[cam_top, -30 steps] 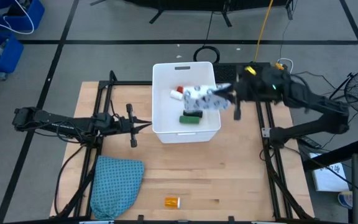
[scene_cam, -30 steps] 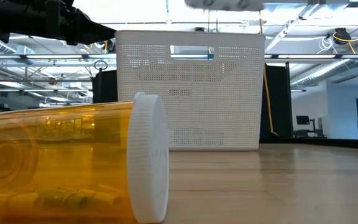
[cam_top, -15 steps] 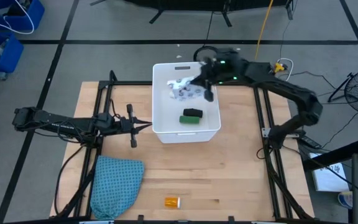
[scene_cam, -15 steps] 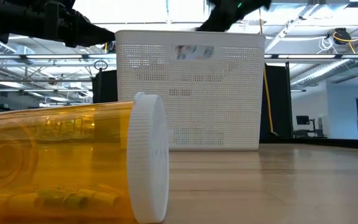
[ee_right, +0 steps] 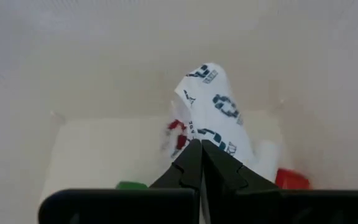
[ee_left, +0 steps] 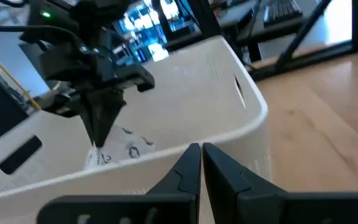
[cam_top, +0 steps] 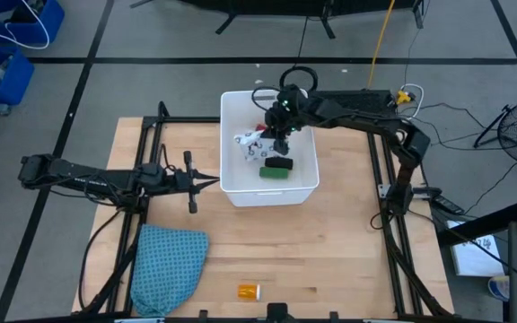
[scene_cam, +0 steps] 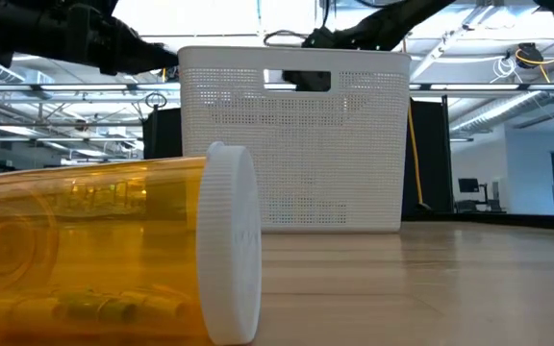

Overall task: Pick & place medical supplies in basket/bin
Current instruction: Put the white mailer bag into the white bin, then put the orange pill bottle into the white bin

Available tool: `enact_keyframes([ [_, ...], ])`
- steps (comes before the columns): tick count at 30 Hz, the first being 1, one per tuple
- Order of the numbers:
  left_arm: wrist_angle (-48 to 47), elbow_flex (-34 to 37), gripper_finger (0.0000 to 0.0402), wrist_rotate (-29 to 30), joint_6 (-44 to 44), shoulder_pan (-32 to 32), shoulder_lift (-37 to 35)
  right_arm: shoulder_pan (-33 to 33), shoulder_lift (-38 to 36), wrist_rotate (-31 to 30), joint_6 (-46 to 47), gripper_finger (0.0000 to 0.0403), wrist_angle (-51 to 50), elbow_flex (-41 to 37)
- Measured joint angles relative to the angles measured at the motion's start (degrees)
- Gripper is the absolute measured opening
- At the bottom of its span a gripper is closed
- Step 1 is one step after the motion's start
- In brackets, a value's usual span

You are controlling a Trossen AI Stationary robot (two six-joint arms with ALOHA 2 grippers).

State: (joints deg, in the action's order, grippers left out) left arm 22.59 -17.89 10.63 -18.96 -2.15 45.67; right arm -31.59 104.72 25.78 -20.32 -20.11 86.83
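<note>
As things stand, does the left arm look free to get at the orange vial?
Probably yes: the orange vial lies alone on open table, and the left tool is shut and carries nothing.

I count one white basket on my table. Inside it I see one white black-patterned packet, one black oblong, one green block and one red bottle, of which only a part shows. Out on the wood lies one orange vial and one teal cloth. I have two arms, so two grippers: my left gripper and my right gripper.
</note>
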Motion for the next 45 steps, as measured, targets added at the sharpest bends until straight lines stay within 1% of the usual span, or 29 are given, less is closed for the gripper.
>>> enact_keyframes([
  [6,-2.4,0.1,0.0024,0.0,0.0,0.0,0.1,0.0,1.0,0.0,-0.1,0.0000,0.2,0.0],
  [9,-2.3,0.1,0.0024,0.0,0.0,0.0,0.1,0.0,1.0,1.3,-2.0,0.0020,-0.3,0.0],
  [11,-1.9,0.1,0.0024,0.0,0.0,0.0,0.1,0.0,0.6,1.6,-2.1,0.0051,-0.4,0.0],
  [14,-1.9,0.1,0.0024,0.0,0.1,0.0,0.1,0.1,0.0,0.7,0.2,0.0116,-0.9,0.0],
  [18,-1.4,0.1,0.0024,0.0,1.0,0.0,0.1,0.1,-2.3,-7.8,2.7,0.0198,-1.7,-0.1],
  [20,-1.4,0.1,0.0024,0.0,1.2,0.0,0.1,0.0,-5.1,-9.4,2.8,0.0224,-1.5,-0.1],
  [22,-1.4,0.1,0.0024,-0.1,1.5,0.0,0.1,0.0,-8.8,-7.9,2.6,0.0233,-2.4,-0.1],
  [24,-1.5,0.1,0.0024,-0.1,1.5,0.0,0.1,0.5,-13.1,-4.9,2.8,0.0225,-3.2,-0.1],
  [26,-1.5,0.1,0.0024,-0.1,1.5,0.0,0.1,1.7,-17.6,-2.1,3.2,0.0198,-3.3,-0.1],
  [28,-1.5,0.1,0.0024,-0.1,0.5,0.0,0.1,4.0,-22.3,-1.7,1.7,0.0156,-3.2,-1.4],
  [30,-1.5,0.1,0.0024,0.0,-1.1,0.0,0.1,6.0,-26.8,-1.5,-1.2,0.0102,-3.5,-3.4],
  [32,-1.5,0.1,0.0024,0.0,-1.6,0.0,0.1,7.3,-31.2,1.4,-3.4,0.0041,-4.6,-5.9],
  [33,-1.5,0.1,0.0024,0.0,-1.6,0.0,0.1,7.5,-33.3,3.8,-3.9,0.0021,-5.7,-7.1],
  [35,-1.5,0.1,0.0024,0.1,-1.7,0.0,0.1,7.7,-37.9,7.4,-2.5,0.0012,-6.5,-9.9],
  [36,-1.5,0.1,0.0024,0.2,-1.7,0.0,0.1,7.8,-40.1,7.9,-1.0,0.0011,-6.6,-11.6],
  [38,-1.5,0.1,0.0024,0.5,-1.9,0.0,0.1,8.5,-45.0,6.2,1.4,0.0005,-6.7,-15.8],
  [40,-1.5,0.1,0.0024,1.4,-1.9,0.0,0.1,9.5,-49.9,4.0,1.8,0.0002,-6.9,-20.5],
  [41,-1.5,0.1,0.0024,2.2,-1.9,0.0,0.1,9.8,-52.6,4.0,1.8,0.0002,-7.2,-23.0],
  [42,-1.5,0.1,0.0024,3.0,-1.9,0.0,0.1,9.8,-55.4,3.9,1.9,0.0001,-7.2,-25.1],
  [45,-1.5,0.0,0.0024,5.1,-1.9,0.0,0.1,8.9,-64.2,0.6,2.7,0.0001,-6.8,-30.6],
])
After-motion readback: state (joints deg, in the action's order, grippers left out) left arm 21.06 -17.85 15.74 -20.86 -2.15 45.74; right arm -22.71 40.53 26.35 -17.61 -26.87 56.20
